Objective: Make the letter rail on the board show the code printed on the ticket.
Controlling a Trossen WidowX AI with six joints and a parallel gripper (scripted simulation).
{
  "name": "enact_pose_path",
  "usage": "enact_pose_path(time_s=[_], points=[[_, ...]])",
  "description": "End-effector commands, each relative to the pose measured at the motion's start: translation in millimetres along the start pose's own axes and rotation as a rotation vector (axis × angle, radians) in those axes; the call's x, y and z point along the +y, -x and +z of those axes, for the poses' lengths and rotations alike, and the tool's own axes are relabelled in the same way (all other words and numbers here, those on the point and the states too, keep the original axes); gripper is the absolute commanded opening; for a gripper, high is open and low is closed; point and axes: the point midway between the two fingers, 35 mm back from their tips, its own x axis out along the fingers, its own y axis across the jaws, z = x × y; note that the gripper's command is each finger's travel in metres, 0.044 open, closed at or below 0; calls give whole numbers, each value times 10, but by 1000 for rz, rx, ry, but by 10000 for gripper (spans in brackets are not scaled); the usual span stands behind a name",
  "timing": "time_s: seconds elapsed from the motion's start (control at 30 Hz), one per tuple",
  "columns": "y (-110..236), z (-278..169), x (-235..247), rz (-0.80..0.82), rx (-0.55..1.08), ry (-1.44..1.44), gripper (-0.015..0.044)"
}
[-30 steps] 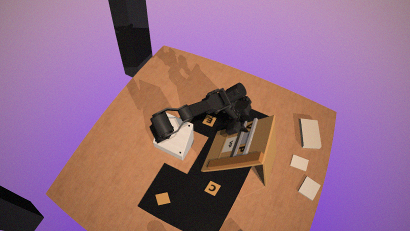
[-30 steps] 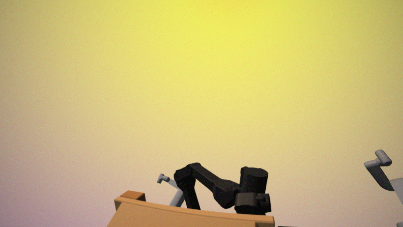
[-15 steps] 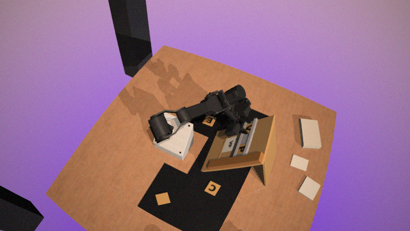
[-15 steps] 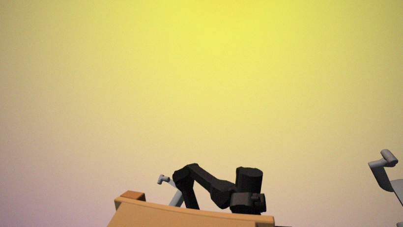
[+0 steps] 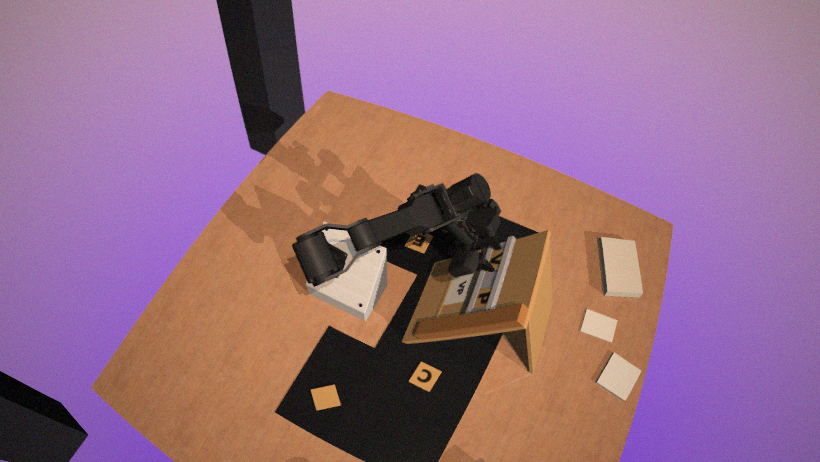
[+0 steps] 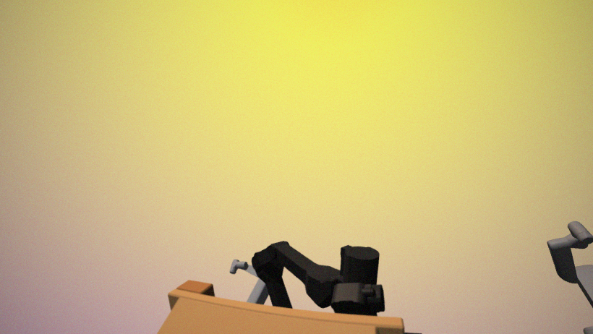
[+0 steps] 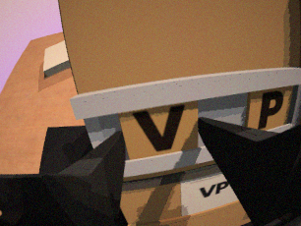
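The tilted wooden board carries the grey letter rail. The ticket below the rail reads "VP". The P tile sits upright in the rail near its right end in the wrist view. The V tile is upright between the rail's lips, left of P, with a gap of bare rail between them. My gripper is shut on the V tile, one finger at each side. In the exterior view the fingers and tiles are hidden.
A partly hidden letter tile lies on the black mat near the arm. A C tile and a blank-faced tile lie farther off. Pale blocks lie behind the board near the counter's edge.
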Motion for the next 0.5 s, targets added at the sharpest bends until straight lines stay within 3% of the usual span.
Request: enact_pose_path(time_s=[0.0, 0.47], points=[[3, -1, -27, 3, -1, 2, 0], [1, 1, -114, 3, -1, 2, 0]])
